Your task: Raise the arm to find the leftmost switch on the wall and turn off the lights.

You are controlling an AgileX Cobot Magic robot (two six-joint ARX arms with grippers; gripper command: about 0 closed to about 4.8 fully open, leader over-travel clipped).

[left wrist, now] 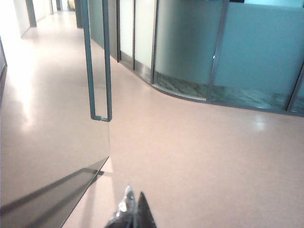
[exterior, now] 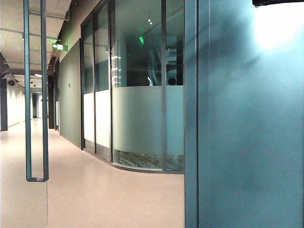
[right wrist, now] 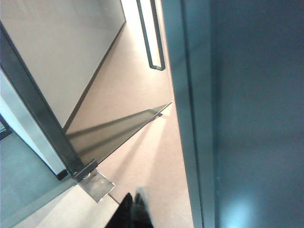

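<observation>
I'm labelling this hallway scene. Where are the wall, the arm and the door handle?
wall (exterior: 247,142): exterior view, bare middle of the blue-grey panel.
arm (exterior: 278,2): exterior view, black sliver at the top edge.
door handle (exterior: 37,179): exterior view, bottom bend of the loop.

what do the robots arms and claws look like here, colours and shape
Little shows. The left claw, low over the floor, is a dark pointed wedge beside a shiny silvery part. The right claw, beside the wall, is a black tapering tip, blurred. In the exterior view the arm is a thin black sliver. No cables or markings visible.
</observation>
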